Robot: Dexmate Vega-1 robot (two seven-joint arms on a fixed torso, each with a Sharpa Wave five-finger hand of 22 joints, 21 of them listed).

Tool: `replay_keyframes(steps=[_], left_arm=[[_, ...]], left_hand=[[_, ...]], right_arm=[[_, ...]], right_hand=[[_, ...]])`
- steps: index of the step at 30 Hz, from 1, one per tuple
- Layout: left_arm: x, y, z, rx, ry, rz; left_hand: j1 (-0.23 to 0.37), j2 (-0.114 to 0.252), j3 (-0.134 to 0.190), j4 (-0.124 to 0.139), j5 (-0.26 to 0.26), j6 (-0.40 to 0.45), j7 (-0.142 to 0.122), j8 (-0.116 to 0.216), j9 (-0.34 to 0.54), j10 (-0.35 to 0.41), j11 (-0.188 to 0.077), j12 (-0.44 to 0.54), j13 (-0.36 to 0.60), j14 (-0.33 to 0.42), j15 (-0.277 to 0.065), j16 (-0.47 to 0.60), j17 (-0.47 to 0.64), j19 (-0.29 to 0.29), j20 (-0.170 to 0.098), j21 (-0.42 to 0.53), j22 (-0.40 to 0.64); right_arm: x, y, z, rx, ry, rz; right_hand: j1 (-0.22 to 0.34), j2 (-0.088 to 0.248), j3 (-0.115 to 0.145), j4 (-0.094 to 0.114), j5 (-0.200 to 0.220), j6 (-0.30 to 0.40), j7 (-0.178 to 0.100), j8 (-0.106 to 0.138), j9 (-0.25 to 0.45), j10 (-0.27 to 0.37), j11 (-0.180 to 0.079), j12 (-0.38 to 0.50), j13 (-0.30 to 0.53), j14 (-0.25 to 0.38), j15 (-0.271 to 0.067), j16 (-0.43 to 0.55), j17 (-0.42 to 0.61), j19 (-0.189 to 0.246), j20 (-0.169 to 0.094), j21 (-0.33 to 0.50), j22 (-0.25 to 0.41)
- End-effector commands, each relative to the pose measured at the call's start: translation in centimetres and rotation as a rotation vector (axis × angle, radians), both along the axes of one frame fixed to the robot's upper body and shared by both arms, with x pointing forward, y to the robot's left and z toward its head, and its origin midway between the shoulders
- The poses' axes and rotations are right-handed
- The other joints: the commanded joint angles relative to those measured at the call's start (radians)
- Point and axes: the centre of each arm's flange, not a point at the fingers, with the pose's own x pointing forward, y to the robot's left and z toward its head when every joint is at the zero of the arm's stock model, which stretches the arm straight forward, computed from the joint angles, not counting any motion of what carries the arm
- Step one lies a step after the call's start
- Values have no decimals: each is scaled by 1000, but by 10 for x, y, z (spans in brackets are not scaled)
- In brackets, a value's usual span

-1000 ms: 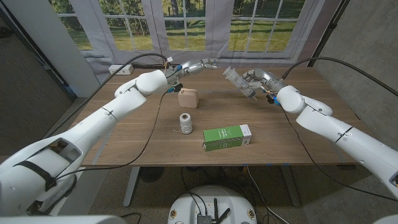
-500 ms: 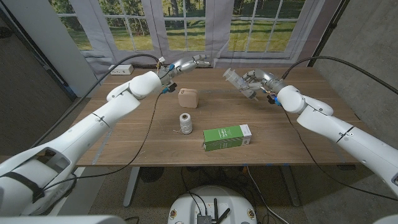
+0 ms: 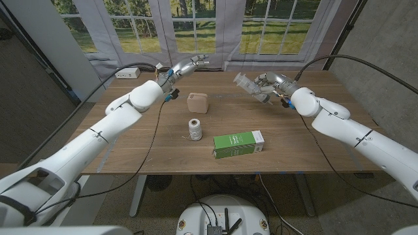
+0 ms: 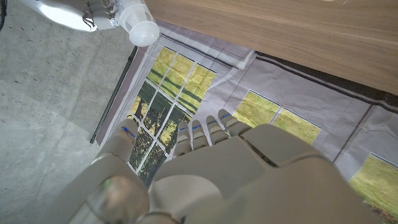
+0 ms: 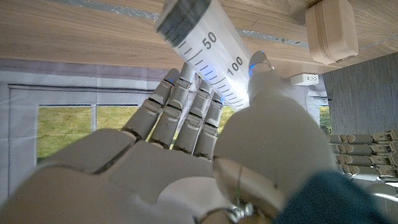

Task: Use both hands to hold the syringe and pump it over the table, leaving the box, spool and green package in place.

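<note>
tilting clear graduated syringe (image 3: 246,83)

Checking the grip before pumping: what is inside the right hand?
The right hand holds the syringe; its clear graduated barrel sticks out past the fingers. The plunger end sticks out past the hand too, so it can be seen.

A big wooden table (image 3: 130,147) is standing in front of a cloth printed with tall windows (image 3: 196,26). Green grass is showing in the printed windows. The thin pale cloth (image 3: 124,55) is hanging behind the table. A white power strip (image 3: 127,73) is lying at the table's far edge. Grey walls (image 3: 385,46) are standing at both sides.
</note>
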Motion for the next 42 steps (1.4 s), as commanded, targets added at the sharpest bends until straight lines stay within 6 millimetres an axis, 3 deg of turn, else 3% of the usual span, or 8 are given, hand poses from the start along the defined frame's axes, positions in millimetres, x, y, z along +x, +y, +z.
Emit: replay_keyframes(steps=[1, 17, 42], left_arm=[[-1, 21, -13, -126, 3, 32], [17, 54, -32, -296, 26, 66], [40, 88, -84, -543, 81, 104]], left_hand=[[11, 63, 0, 0, -2, 8, -1, -2, 1, 10, -3, -1, 1, 4, -40, 0, 1, 11, -21, 6, 5], [12, 60, -3, -4, -2, 10, -1, -3, 1, 7, -1, -3, 2, 1, -33, -2, 1, 14, -22, 4, 5], [14, 60, -6, -8, -3, 11, 0, -4, 1, 5, -1, -4, 2, -2, -34, -2, 2, 26, -23, 4, 5]], right_arm=[[0, 7, 7, -57, -2, -20], [7, 15, 18, -152, 18, -66], [19, 23, 28, -327, 33, -135]], right_hand=[[12, 116, 0, 8, 5, 104, -102, 0, 6, 76, -76, -1, 7, -6, -143, -7, 1, -4, -8, 1, 3], [10, 118, -2, 9, 5, 107, -101, -2, 6, 77, -77, -7, 5, -7, -143, -9, 5, -2, -8, 2, 3], [9, 116, -5, 9, 4, 112, -102, -5, 7, 81, -78, -13, 6, -11, -144, -14, 10, -1, -9, 2, 3]])
